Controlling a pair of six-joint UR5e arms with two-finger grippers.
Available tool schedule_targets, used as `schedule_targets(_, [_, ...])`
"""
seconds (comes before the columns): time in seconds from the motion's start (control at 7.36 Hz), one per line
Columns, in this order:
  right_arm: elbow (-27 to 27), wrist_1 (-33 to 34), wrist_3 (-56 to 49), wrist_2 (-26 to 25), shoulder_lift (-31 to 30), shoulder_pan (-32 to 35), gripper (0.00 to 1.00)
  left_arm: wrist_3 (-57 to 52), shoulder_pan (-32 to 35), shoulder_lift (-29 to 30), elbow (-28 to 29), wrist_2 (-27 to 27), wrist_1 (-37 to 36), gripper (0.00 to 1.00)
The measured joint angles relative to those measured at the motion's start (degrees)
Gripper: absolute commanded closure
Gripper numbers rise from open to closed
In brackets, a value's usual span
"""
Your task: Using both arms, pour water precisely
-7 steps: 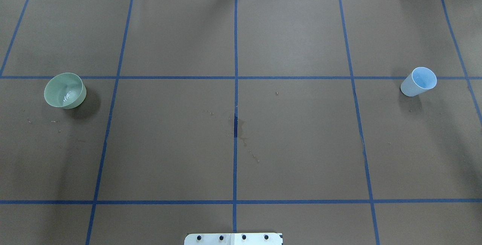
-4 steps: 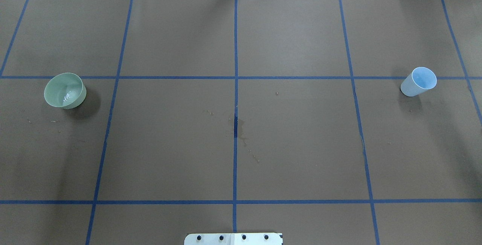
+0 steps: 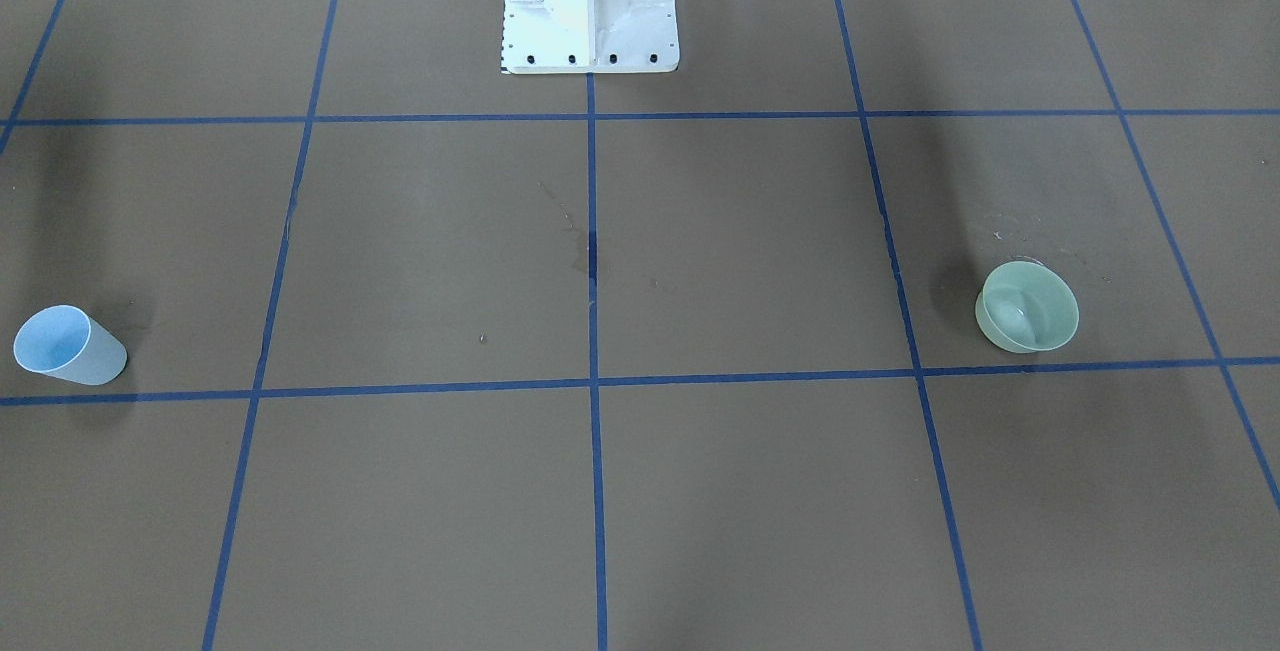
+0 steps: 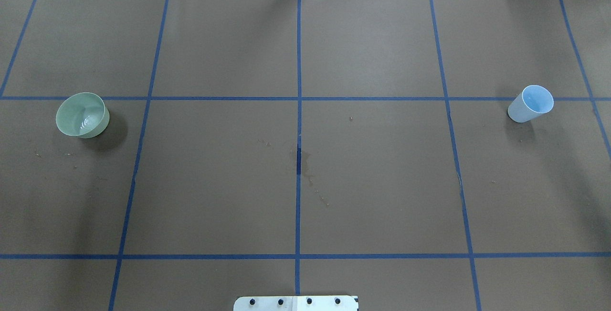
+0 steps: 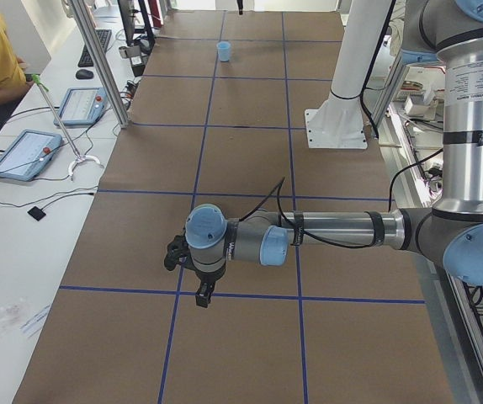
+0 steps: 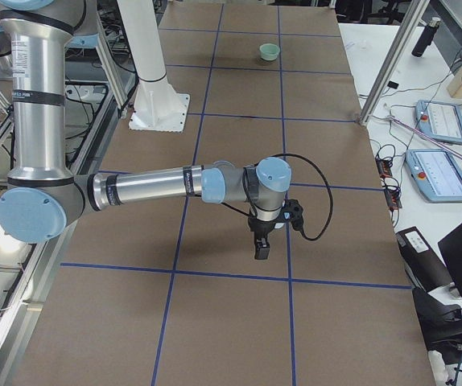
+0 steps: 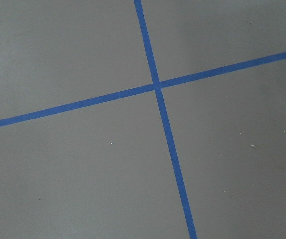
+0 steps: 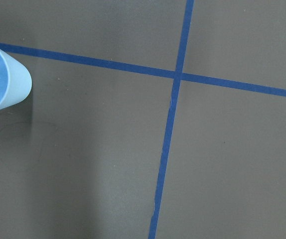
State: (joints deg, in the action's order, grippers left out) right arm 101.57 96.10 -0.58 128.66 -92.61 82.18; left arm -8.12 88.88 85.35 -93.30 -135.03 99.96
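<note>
Little water [image 4: 89, 121] glints in the bowl [image 4: 67, 110] on the table's [image 4: 382, 182] left; the cup [image 4: 522, 111] stands far right. Both look light, slick; I'd pinch walls gently. Left end effector [image 5: 201, 300] and right end effector [image 6: 261, 252]: opening, I cannot tell.

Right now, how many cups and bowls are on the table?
2. A green bowl stands on the robot's left side. A light blue cup stands far away on its right side. No other cup or bowl shows in any view.
</note>
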Motion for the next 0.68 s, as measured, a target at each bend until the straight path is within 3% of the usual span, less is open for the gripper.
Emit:
schedule_targets(0.27, [0.3,0.0,-0.1,0.0,0.7,0.0,0.0,0.1,0.0,0.5,0.1,-0.1,4.2,0.0])
schedule_targets(0.68, [0.7,0.0,-0.1,0.0,5.0,0.0,0.0,0.1,0.0,2.9,0.9,0.1,16.3,0.0])
